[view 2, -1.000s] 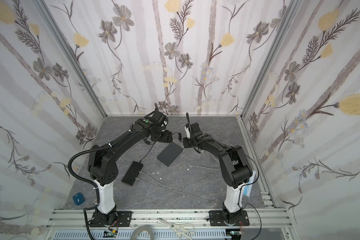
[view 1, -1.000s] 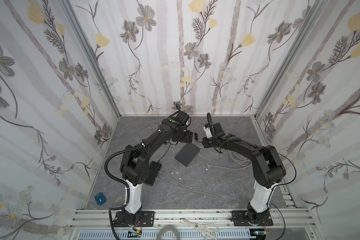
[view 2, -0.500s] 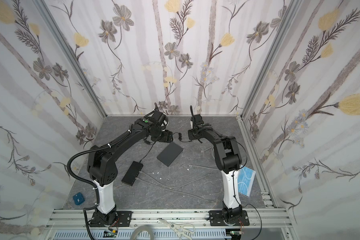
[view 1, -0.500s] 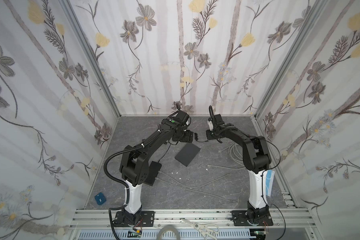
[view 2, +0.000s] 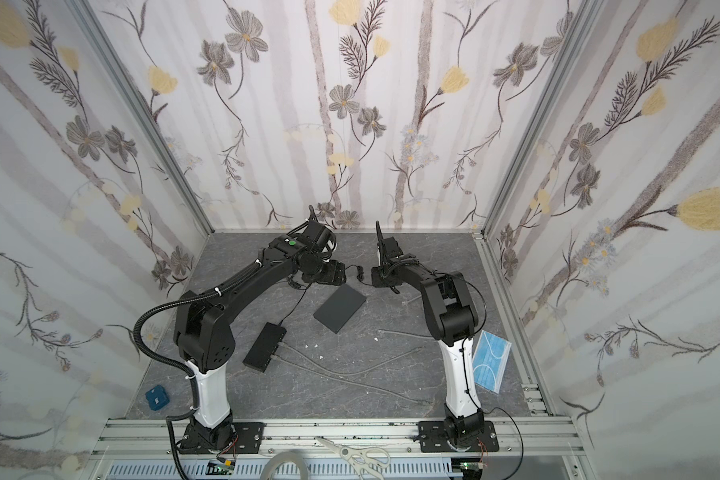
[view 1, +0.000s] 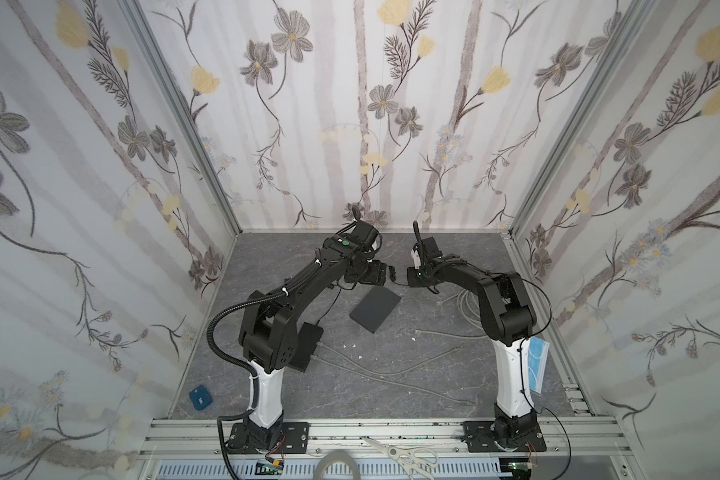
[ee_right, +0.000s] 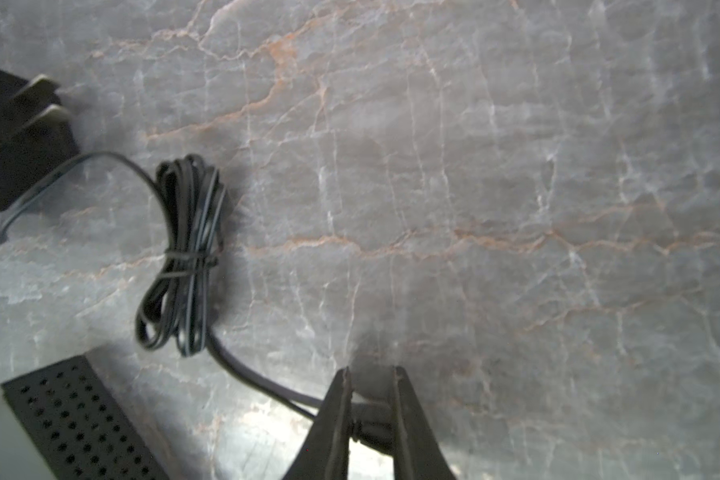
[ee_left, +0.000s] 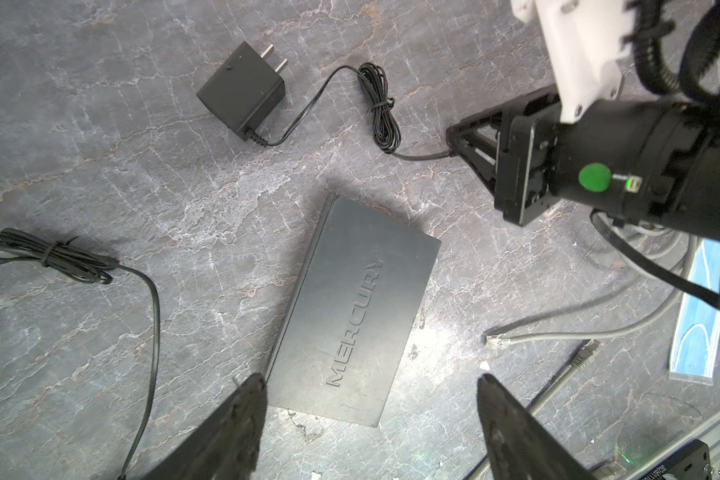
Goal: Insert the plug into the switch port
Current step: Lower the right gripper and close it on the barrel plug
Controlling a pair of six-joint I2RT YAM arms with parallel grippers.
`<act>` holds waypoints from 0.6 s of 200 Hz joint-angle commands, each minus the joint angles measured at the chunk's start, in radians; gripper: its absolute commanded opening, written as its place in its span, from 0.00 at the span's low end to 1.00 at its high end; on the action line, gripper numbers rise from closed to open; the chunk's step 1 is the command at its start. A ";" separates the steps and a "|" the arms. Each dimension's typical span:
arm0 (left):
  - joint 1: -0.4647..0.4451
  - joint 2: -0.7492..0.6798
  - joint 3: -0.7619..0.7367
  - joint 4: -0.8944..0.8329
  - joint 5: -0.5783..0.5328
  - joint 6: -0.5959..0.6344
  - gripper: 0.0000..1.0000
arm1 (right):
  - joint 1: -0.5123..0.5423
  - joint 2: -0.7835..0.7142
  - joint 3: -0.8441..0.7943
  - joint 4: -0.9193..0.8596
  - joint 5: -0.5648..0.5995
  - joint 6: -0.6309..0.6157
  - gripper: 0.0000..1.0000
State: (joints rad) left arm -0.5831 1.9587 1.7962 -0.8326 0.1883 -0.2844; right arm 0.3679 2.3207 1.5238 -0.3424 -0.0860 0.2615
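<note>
Cord bundle (ee_left: 381, 108) near switch (ee_left: 350, 307)

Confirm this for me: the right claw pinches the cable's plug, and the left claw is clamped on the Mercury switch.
Not clamped: the left wrist view shows the left claw open, its jaws wide apart above the switch. The right claw does pinch the plug, as the right wrist view shows.

Table (view 1: 267, 257): grey marbled slab.
Centre: switch (ee_left: 350, 307), flat, logo side up.
12 o'clock of it: adapter (ee_left: 242, 93) on its side, with its cord (ee_left: 381, 108) tied in a bundle just beside it.
8 o'clock: black box (view 2: 265, 347).
3 to 6 o'clock: loose grey cables (ee_left: 549, 338).
4 o'clock: mask (view 2: 491, 359).
7 o'clock: blue case (view 1: 201, 398).
6 o'clock of the switch: white scraps (view 1: 352, 345).
</note>
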 commanded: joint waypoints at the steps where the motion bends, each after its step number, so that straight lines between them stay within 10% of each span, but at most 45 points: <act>1: 0.000 -0.013 0.004 0.005 0.008 -0.004 0.81 | 0.020 -0.042 -0.103 0.018 -0.100 0.043 0.20; 52: -0.001 -0.014 0.003 0.006 0.008 -0.006 0.81 | 0.092 -0.130 -0.256 0.121 -0.232 0.103 0.19; 120: -0.001 -0.016 0.003 0.004 -0.001 -0.001 0.81 | 0.104 -0.170 -0.264 0.058 -0.096 0.017 0.24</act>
State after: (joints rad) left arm -0.5846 1.9530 1.7962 -0.8322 0.1917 -0.2848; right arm 0.4633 2.1719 1.2678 -0.2031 -0.2749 0.3267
